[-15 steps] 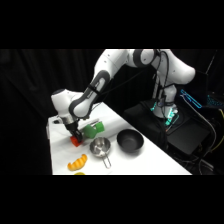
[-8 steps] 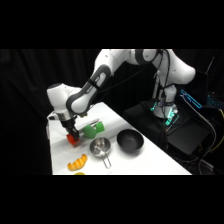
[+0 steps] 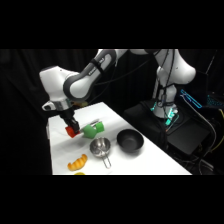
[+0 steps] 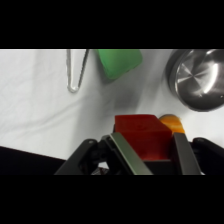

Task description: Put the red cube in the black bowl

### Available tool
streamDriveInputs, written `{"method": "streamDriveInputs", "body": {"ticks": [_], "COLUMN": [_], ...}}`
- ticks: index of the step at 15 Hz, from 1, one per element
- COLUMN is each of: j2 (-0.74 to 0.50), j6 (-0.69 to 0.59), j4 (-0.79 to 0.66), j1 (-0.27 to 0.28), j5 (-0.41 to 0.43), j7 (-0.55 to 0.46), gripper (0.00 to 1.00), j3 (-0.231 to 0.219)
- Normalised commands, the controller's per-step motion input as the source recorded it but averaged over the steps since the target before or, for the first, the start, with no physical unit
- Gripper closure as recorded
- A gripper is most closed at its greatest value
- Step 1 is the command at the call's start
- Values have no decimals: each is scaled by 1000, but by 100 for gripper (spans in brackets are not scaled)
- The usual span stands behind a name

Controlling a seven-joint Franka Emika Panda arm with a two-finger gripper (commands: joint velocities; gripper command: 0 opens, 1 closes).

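The arm was glossy white, built of rounded, bulbous segments joined by dark grey to black bands at the joints. A fat white housing sat just above the end effector, whose body was black. Farther up from the end effector, a thin dark cable ran along the white links. Seen from the wrist, the end effector had black angular linkage and two flat, dull metal-grey fingers.
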Motion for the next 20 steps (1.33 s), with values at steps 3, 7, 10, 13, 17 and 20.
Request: {"method": "streamDriveInputs", "body": {"ticks": [3, 7, 10, 13, 17, 20], "j2": [-651, -675, -640, -576, -494, -441], "j6": [-28, 47, 145, 235, 304, 334], "j4": [-717, -779, -768, -732, -669, -608], "j1": [96, 115, 123, 126, 118, 111], "j5": [-99, -92, -43, -9, 27, 62], "j7": [127, 148, 149, 151, 135, 131], "gripper": [72, 72, 72, 72, 72, 72], "j3": [-55, -55, -29, -11, 12, 39]}}
